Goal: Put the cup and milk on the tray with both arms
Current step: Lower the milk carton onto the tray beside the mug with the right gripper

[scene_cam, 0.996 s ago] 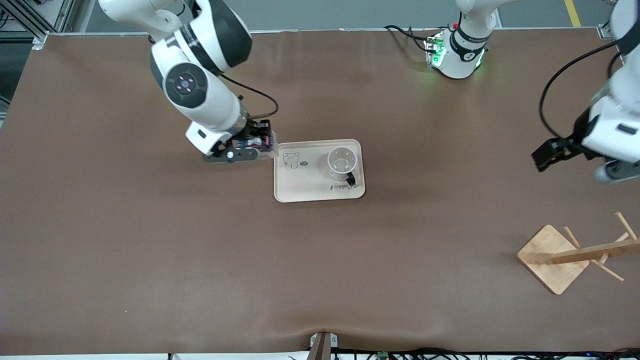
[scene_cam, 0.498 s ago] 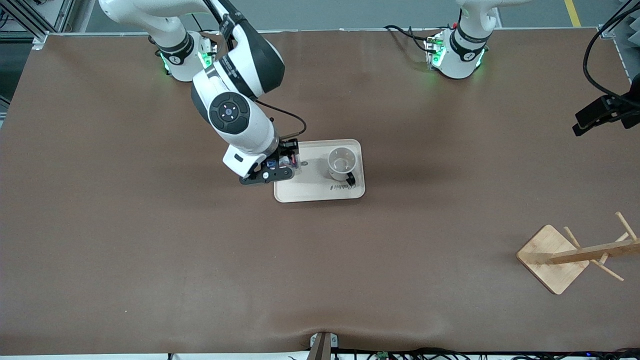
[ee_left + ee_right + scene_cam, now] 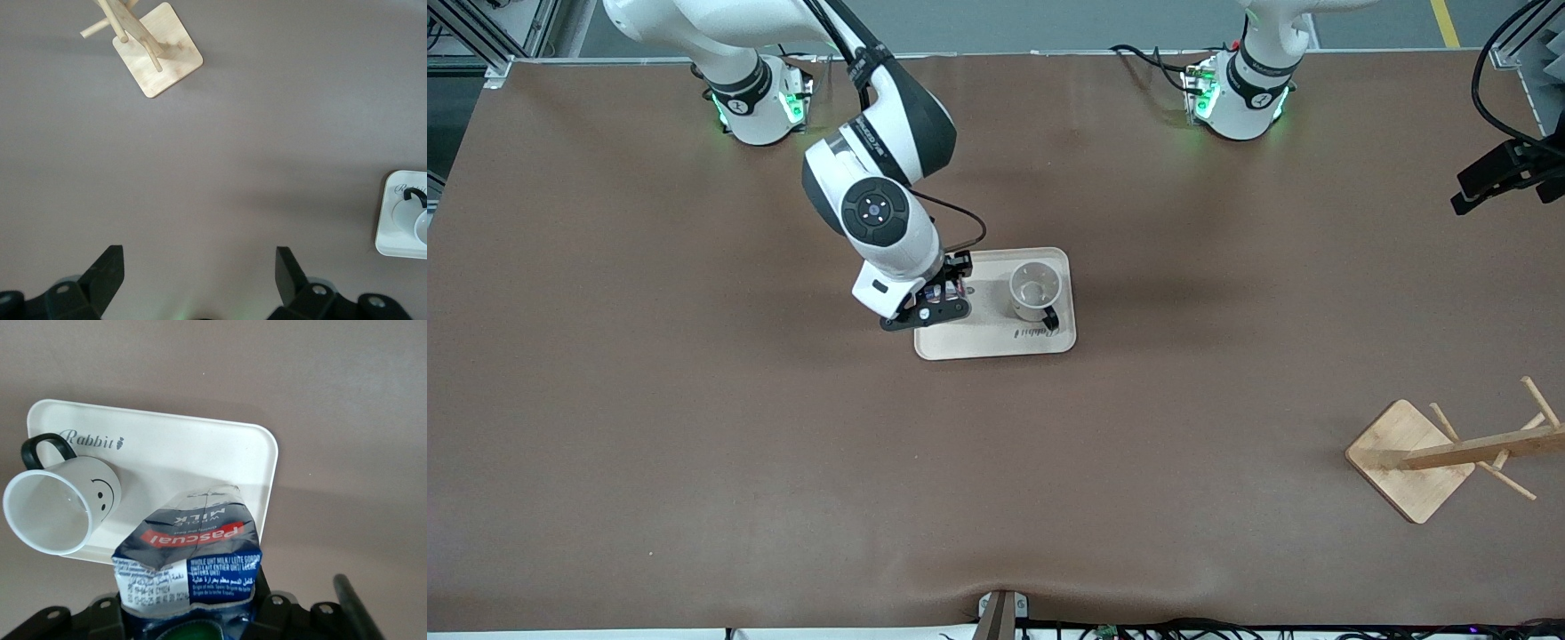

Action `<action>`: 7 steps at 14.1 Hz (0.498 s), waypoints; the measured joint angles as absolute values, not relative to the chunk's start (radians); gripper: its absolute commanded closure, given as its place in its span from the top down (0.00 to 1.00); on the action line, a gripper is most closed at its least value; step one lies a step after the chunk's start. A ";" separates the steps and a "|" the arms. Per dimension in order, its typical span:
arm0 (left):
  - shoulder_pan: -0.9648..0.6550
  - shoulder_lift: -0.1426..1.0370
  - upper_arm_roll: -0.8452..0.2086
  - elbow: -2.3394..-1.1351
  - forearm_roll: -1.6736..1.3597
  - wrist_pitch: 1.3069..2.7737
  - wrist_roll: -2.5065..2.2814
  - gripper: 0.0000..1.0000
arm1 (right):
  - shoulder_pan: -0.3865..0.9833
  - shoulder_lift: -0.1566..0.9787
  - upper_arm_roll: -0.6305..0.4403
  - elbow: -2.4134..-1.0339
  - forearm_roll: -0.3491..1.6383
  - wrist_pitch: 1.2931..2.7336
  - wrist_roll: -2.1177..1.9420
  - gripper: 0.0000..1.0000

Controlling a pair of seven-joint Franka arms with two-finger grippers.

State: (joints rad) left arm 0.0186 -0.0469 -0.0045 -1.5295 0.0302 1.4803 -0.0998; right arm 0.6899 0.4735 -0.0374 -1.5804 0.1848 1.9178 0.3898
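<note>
Front view: milk over the tray, cup already seated

Front view, reading from the right arm's end of the bench across: I see the right gripper (image 3: 935,300) hanging over the end of the tray (image 3: 996,345) toward the right arm, its jaws clenched on the milk (image 3: 189,557). My right wrist view shows the carton gripped near its capped top, its printed body reaching down toward the tray, and I cannot tell whether its base touches the tray yet. The carton's skin is creased and dented, so I judge it thin, light card that gives under pressure; a hold across the stiffer folded shoulder near the cap looks safer to me than squeezing the mid-body, and I would let go gently so it does not tip.

Next along, the cup (image 3: 1035,292) stands upright on the tray at the end toward the left arm, handle turned toward the front camera. It looks rigid, smooth and probably slippery and chippable; rim or handle is where I would take it.

Farther along, the left gripper (image 3: 197,280) waits above bare bench with its jaws released and nothing between them, the wooden rack (image 3: 1418,458) lying nearer the front camera.
</note>
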 measured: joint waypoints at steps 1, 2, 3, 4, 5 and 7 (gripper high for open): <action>0.017 -0.044 -0.005 -1.535 0.030 1.487 -0.099 1.00 | 0.695 0.476 -0.037 -1.588 0.184 1.934 0.390 0.00; 0.016 -0.040 -0.006 -1.539 0.030 1.496 -0.099 1.00 | 0.698 0.477 -0.037 -1.593 0.183 1.945 0.390 0.00; 0.014 -0.037 -0.006 -1.541 0.030 1.501 -0.099 1.00 | 0.701 0.479 -0.037 -1.595 0.182 1.949 0.390 0.00; 0.014 -0.035 -0.007 -1.542 0.030 1.502 -0.099 1.00 | 0.702 0.480 -0.037 -1.596 0.181 1.949 0.390 0.20; 0.014 -0.034 -0.007 -1.543 0.030 1.503 -0.099 1.00 | 0.702 0.481 -0.038 -1.598 0.180 1.949 0.390 0.99; 0.014 -0.030 -0.006 -1.545 0.030 1.503 -0.099 1.00 | 0.704 0.482 -0.038 -1.607 0.172 1.960 0.390 1.00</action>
